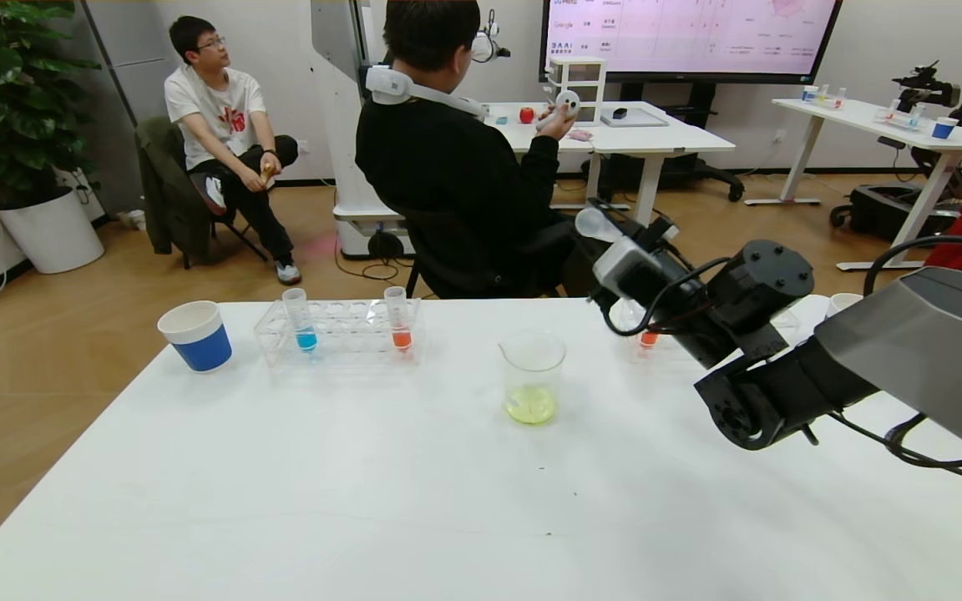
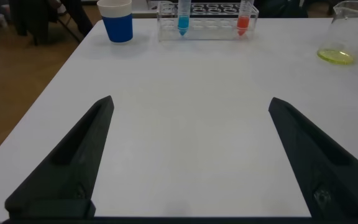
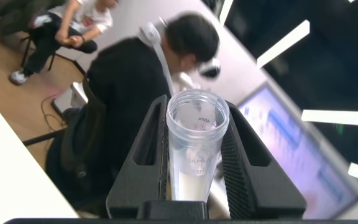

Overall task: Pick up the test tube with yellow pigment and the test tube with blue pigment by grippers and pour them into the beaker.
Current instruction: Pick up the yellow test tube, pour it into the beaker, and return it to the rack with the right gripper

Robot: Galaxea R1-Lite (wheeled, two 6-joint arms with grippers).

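My right gripper is raised behind and to the right of the beaker, shut on a clear test tube. The tube's open mouth points away from the wrist and no coloured liquid shows in it. Yellow-green liquid lies in the bottom of the beaker. The test tube with blue pigment stands upright in the clear rack at the back left. My left gripper is open over bare table, well short of the rack, and does not show in the head view.
An orange-red tube shares the rack. A blue-and-white paper cup stands left of it. Another orange-red tube sits behind my right arm, with a second cup at the far right. A seated person is beyond the table.
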